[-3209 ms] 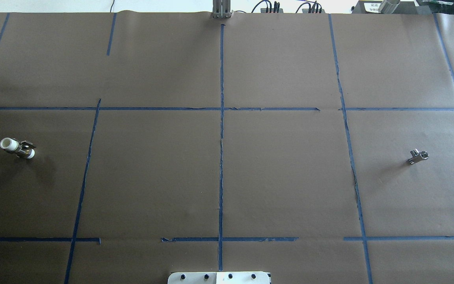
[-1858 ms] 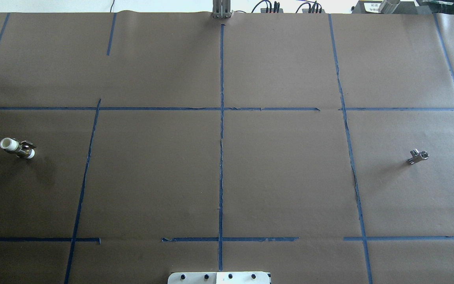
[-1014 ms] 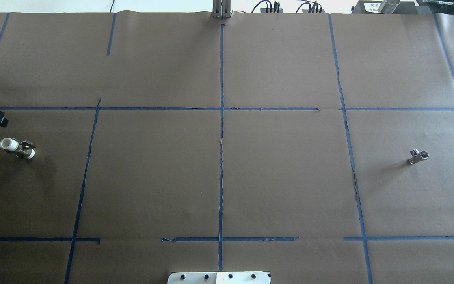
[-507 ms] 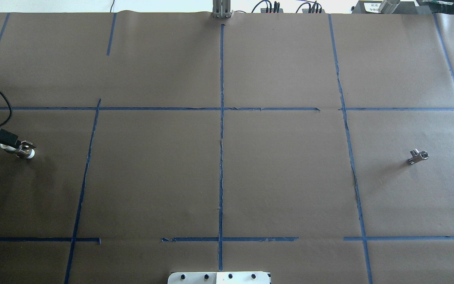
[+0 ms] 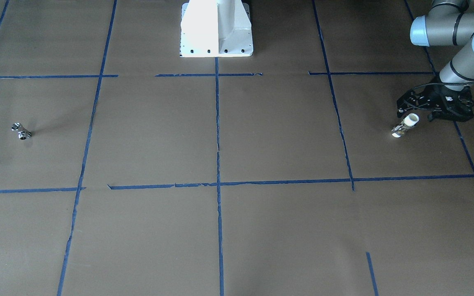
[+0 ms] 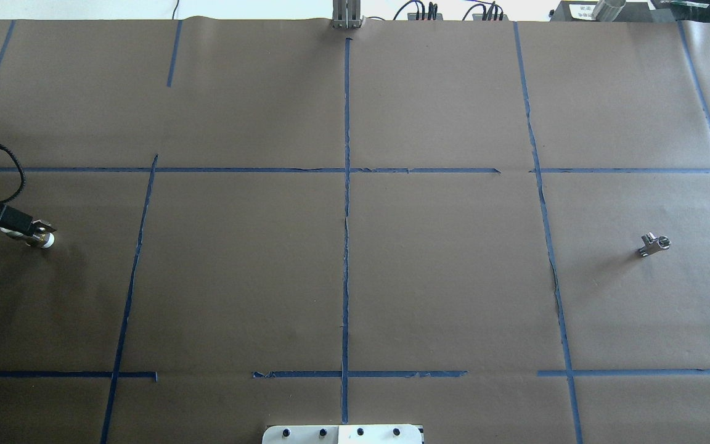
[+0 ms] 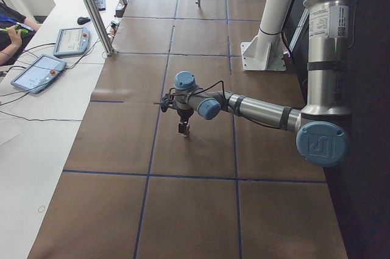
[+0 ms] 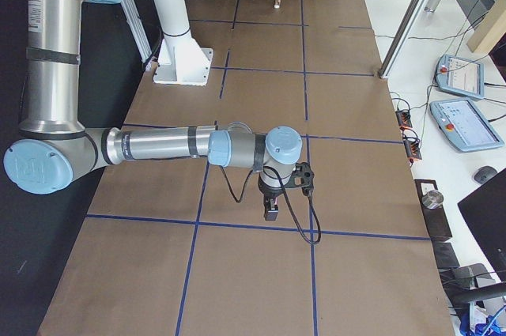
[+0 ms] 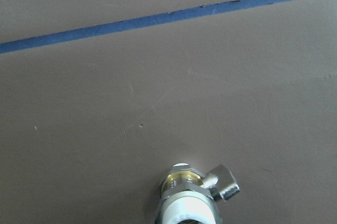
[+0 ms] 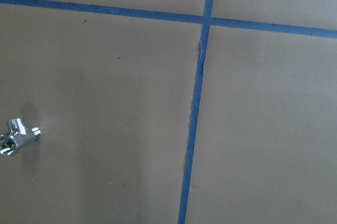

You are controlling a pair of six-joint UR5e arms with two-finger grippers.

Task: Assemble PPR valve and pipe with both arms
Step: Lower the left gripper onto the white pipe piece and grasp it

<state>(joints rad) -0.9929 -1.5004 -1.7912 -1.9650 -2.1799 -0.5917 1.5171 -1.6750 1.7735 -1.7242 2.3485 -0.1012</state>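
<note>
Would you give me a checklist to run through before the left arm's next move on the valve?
1. PPR valve free to be taken: ok, nothing grips it.
2. Left gripper open: ok, its jaws look apart beside the valve's white top.
3. Left gripper centred on the valve: cannot tell; the left wrist view shows the valve only at its bottom edge.
4. Pipe untouched: ok, it lies alone.
5. Right gripper open: cannot tell, only a side view shows it.
</note>
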